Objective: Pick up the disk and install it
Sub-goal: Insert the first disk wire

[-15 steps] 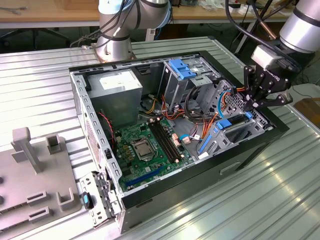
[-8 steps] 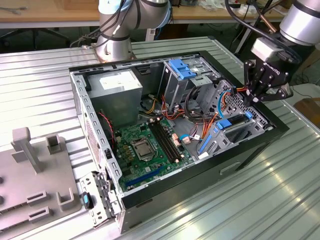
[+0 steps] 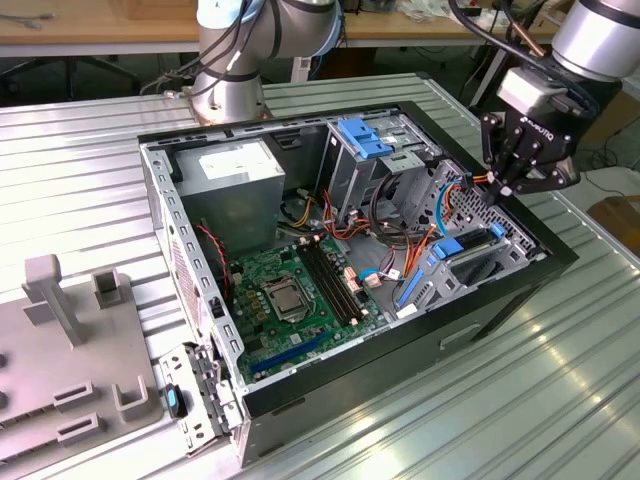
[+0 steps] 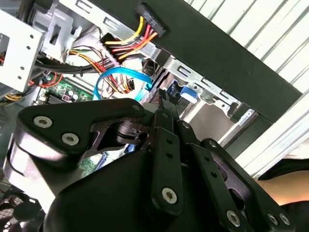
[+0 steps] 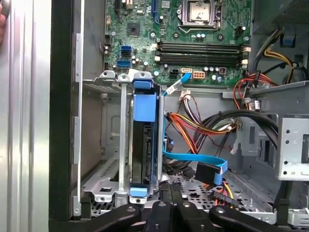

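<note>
I'm watching a ribbed metal table (image 3: 560,400) bearing the open computer case (image 3: 400,345) | claw (image 5: 170,192) hanging clenched, gripping nothing | disk (image 5: 140,154) standing on edge in its bay (image 5: 120,145) just beside the claw | blue cable (image 5: 193,161) looping close by

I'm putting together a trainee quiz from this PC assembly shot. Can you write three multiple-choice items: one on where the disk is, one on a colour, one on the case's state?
1. Where in the case is the disk?
A) flat on the motherboard
B) on edge in a metal bay
C) in mid-air

2. What colour are the disk's rails?
A) red
B) yellow
C) blue

3. The case is:
A) open
B) closed by a side panel
C) wrapped in plastic

Answers:
1 B: the first wrist view shows it upright between the bay's walls.
2 C: the rails are bright blue.
3 A: the motherboard lies exposed in the exterior view.
</note>
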Controlling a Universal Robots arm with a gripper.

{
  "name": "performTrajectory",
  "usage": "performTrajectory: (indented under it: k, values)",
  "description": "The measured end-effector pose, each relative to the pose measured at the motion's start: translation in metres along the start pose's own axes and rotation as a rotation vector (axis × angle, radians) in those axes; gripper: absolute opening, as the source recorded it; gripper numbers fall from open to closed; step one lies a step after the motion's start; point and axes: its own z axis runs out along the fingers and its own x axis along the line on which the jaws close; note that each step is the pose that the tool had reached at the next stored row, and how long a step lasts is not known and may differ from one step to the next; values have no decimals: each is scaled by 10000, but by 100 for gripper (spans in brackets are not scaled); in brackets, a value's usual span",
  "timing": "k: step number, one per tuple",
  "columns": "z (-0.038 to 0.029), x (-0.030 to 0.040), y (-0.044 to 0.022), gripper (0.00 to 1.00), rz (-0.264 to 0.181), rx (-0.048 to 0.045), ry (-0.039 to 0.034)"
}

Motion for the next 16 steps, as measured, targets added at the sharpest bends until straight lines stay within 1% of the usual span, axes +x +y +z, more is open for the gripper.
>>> performTrajectory:
  k: [1,3,4,6,11,16]
  values:
    - [-1,-16,-1,11,-220,5,-5]
    - [-1,-38,-2,11,-359,8,-11]
    - [-2,-61,-3,11,-446,10,-12]
    - [-2,-80,-6,11,-476,11,-9]
    - [-16,-147,-41,11,-480,4,82]
    - [-25,-233,-78,11,-482,-5,188]
